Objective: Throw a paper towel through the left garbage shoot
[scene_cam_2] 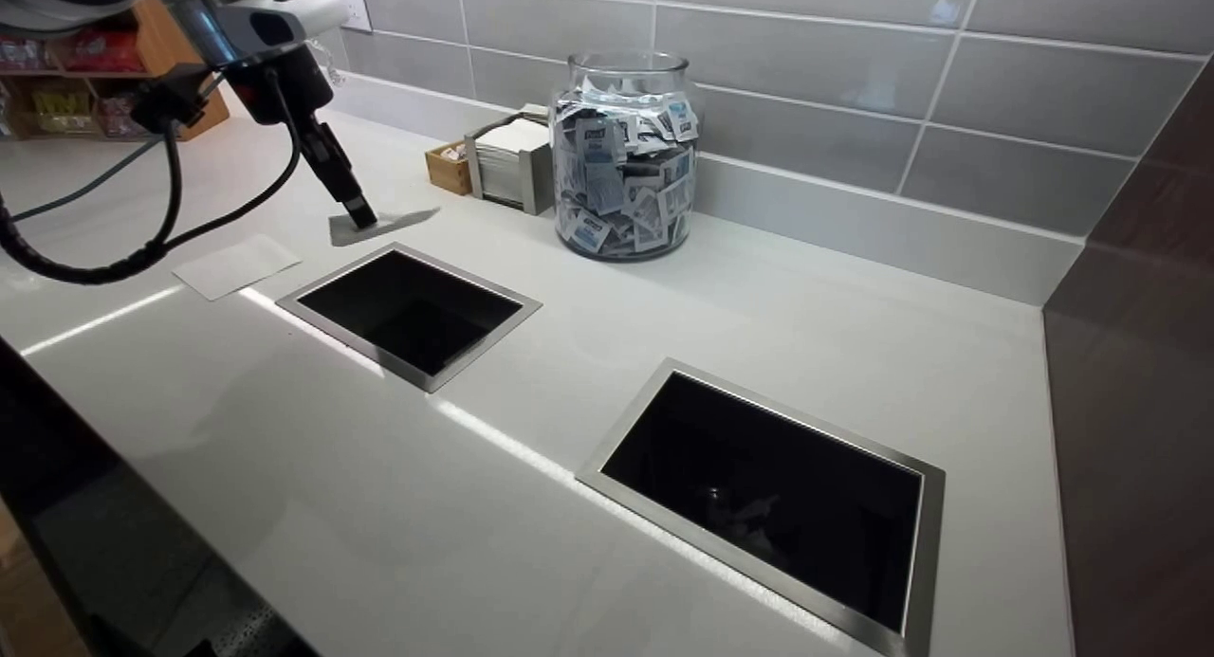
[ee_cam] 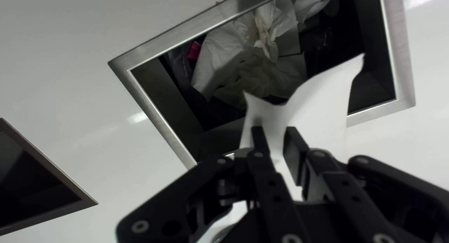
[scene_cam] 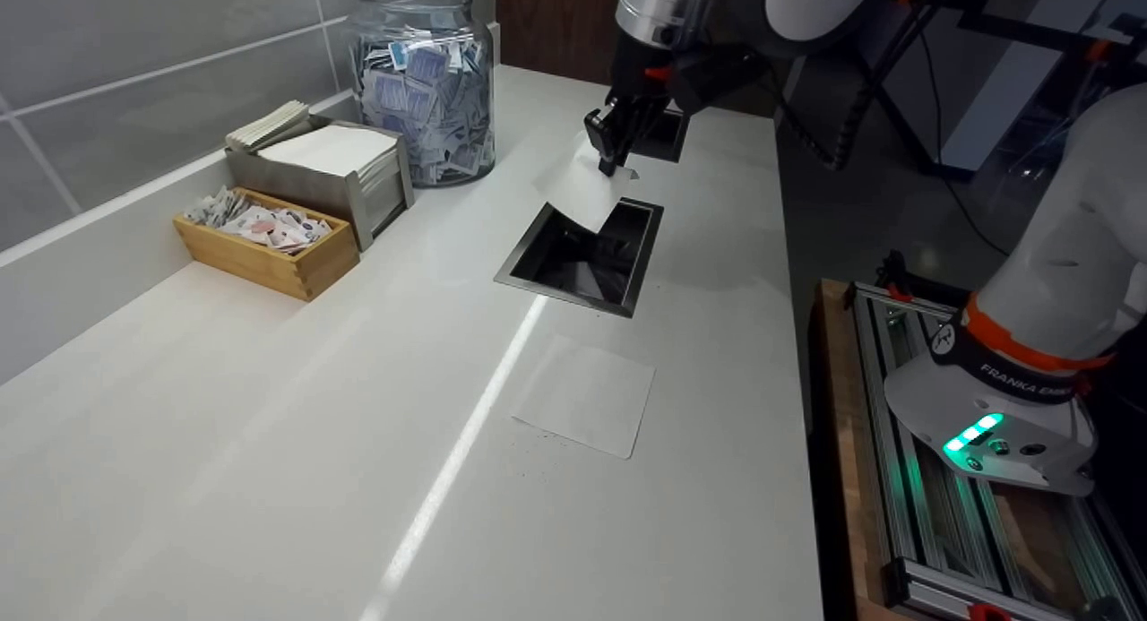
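Observation:
A thin white paper towel is curled and tilted in the air over the left garbage chute, whose metal rim is set in the counter. The towel also shows in an exterior view and in the wrist view. My gripper points down at the towel, with a narrow gap between its fingers. Towel shows between and on both sides of them; I cannot tell where they touch it. Crumpled papers lie inside the chute. A second flat towel lies on the counter.
The right chute is set farther along the counter. A glass jar of packets, a metal napkin holder and a wooden box of sachets stand by the tiled wall. The counter's edge runs on the robot's side.

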Controlling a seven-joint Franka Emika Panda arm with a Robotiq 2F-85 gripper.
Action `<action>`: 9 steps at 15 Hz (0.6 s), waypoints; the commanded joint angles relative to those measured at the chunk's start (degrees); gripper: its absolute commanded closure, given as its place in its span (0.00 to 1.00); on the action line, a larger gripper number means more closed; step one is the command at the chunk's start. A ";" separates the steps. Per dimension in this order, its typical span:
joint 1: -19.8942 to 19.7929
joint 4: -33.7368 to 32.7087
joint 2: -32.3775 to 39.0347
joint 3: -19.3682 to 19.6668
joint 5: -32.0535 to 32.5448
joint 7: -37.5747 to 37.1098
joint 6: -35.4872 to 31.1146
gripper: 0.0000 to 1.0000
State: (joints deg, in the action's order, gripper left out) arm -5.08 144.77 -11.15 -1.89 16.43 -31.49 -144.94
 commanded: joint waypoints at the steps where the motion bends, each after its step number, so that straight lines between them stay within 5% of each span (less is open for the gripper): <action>1: -1.01 1.68 -1.50 -1.15 1.66 -2.05 -1.48 0.49; 7: -0.31 2.24 -2.68 -1.05 0.02 0.42 -2.11 0.03; 9: 1.04 2.81 -4.46 -0.73 -2.20 5.32 -3.32 0.00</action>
State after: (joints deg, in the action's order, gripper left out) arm -5.11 144.78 -11.99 -2.62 16.44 -31.14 -145.55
